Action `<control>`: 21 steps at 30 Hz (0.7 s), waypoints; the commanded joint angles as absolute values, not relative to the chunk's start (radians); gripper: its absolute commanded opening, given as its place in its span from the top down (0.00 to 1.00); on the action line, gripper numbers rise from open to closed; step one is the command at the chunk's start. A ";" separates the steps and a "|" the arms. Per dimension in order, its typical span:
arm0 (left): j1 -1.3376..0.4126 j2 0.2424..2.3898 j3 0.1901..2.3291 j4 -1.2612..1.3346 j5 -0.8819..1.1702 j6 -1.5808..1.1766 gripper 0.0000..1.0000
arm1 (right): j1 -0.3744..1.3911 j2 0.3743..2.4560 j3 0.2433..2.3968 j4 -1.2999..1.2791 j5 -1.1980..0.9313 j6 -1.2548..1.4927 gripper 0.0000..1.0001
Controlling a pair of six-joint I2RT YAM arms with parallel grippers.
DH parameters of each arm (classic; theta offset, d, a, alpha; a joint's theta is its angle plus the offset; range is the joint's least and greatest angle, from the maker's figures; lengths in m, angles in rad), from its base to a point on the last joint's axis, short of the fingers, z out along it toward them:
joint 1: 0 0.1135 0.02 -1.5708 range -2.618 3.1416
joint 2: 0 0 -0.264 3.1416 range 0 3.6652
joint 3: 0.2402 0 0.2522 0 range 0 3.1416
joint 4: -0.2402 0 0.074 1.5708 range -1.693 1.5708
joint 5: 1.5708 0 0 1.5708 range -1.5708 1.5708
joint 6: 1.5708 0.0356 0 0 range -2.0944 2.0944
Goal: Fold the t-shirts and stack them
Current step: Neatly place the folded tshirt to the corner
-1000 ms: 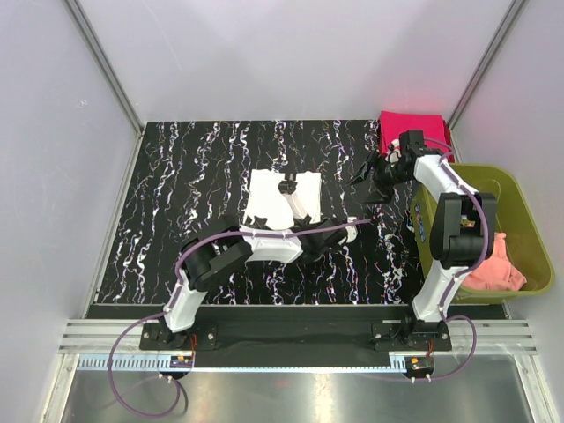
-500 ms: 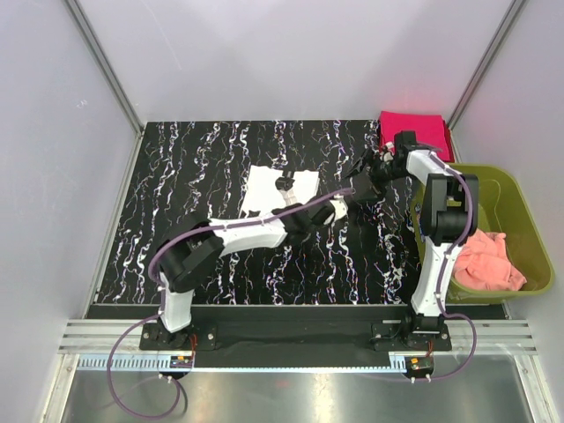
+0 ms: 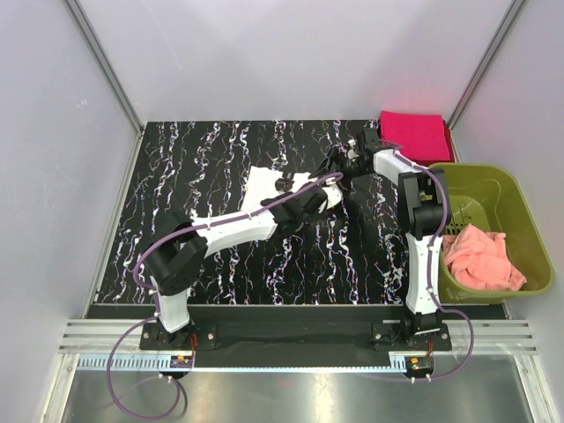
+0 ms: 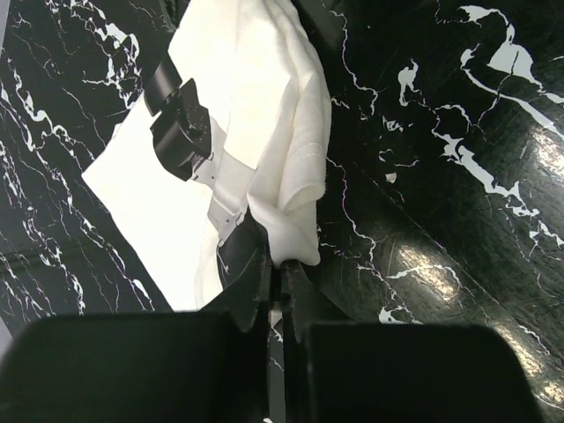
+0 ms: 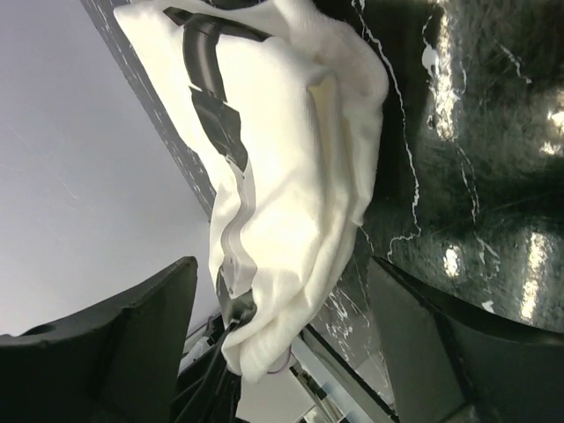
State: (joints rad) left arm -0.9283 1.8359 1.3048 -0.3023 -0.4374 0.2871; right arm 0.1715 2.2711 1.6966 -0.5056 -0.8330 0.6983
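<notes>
black marble-patterned table (image 3: pixel 176 194) with pale walls around it. a white t-shirt (image 3: pixel 263 187) sits near the middle of the table, partly flat and partly gathered into a soft bunch at its right side; a black print (image 4: pixel 181 128) shows on its upper face. a red t-shirt (image 3: pixel 416 134) lies folded flat in the far right corner. right of the table stands a green basket (image 3: pixel 520 211) holding a pink cloth (image 3: pixel 480 264).

the left hand (image 4: pixel 275 269) is pinched tight on the bunched edge of the white t-shirt (image 4: pixel 282 132). the right hand (image 5: pixel 280 264) is spread wide, its fingers (image 5: pixel 132 344) on either side of the hanging white folds (image 5: pixel 291 176); i cannot tell if they touch the cloth.
</notes>
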 commanded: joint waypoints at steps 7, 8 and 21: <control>-0.914 1.761 1.404 -0.313 -0.436 0.279 1.00 | 0.190 2.280 1.641 -0.449 -0.818 0.758 0.29; -0.914 1.759 1.407 -0.317 -0.436 0.281 1.00 | 0.190 2.284 1.640 -0.445 -0.815 0.756 0.30; -0.914 1.767 1.463 -0.370 -0.445 0.247 1.00 | 0.202 2.416 1.778 -0.341 -0.790 0.730 0.37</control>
